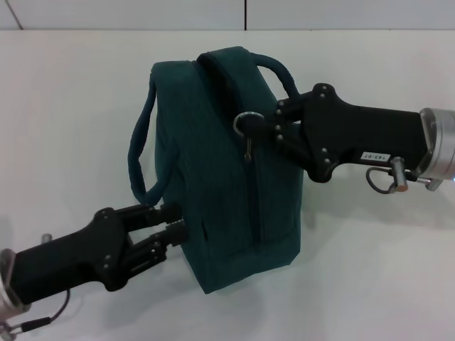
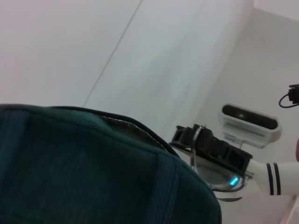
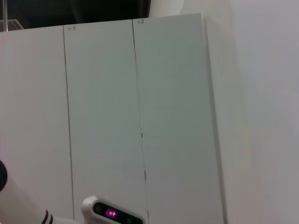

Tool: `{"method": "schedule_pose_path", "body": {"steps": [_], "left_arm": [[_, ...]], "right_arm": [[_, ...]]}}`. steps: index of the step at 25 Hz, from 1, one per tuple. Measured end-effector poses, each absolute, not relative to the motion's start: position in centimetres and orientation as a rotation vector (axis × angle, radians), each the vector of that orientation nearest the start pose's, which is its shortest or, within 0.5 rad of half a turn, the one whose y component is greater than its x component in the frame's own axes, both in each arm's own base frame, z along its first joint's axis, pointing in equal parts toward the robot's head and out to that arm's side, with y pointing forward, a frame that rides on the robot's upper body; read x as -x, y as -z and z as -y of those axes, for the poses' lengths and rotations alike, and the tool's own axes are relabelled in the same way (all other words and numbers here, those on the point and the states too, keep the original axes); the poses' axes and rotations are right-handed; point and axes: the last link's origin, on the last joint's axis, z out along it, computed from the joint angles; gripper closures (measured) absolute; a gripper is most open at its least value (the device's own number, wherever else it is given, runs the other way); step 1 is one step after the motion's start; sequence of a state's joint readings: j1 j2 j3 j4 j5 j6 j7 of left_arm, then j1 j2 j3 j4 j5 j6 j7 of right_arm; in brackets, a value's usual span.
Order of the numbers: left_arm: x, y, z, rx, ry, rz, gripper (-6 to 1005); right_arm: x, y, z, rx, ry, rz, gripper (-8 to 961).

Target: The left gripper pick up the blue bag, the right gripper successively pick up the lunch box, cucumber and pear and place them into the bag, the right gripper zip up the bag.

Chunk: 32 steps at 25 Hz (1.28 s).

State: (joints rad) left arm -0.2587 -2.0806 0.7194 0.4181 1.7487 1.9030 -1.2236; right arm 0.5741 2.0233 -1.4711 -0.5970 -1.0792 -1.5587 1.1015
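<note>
Because the blue bag (image 1: 227, 170) is soft cloth, it can flop, so the left gripper (image 1: 174, 224) is about to pinch its lower side. The right gripper (image 1: 264, 128) squeezes the zipper ring (image 1: 248, 125), a small, slippery thing.

The bag's (image 1: 227, 177) contents are hidden by its fabric; the left arm (image 1: 43, 273) is cut off at the edge.

Black screwed grippers, silver wrists, cables

The blue bag (image 1: 227, 170) stands on the white table (image 1: 64, 106)
</note>
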Motion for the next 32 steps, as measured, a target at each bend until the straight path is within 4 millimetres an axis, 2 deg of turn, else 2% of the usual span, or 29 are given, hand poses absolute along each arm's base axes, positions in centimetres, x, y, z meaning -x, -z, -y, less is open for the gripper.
{"method": "schedule_pose_path", "body": {"steps": [8,11,17,26,32], "left_arm": [[29.0,2.4,-20.6,2.523,1.356,0.744,609],[29.4,3.6,-20.1,2.439,1.317,0.656,608],[29.1,5.4,-19.1,2.374,1.306,0.618,578],[28.5,4.9,-18.2,2.365,1.43,0.685,486],[28.6,5.5,-17.9,2.331,1.425,0.737,425]], "right_arm": [[-15.1,2.7,-32.8,2.733,-1.307,-0.009,936],[-14.8,2.7,-33.0,2.729,-1.309,-0.004,936],[-14.9,3.2,-33.2,2.737,-1.276,-0.022,936],[-15.0,3.3,-33.1,2.742,-1.27,-0.029,936],[-15.3,3.6,-33.0,2.746,-1.261,-0.035,936]]}}
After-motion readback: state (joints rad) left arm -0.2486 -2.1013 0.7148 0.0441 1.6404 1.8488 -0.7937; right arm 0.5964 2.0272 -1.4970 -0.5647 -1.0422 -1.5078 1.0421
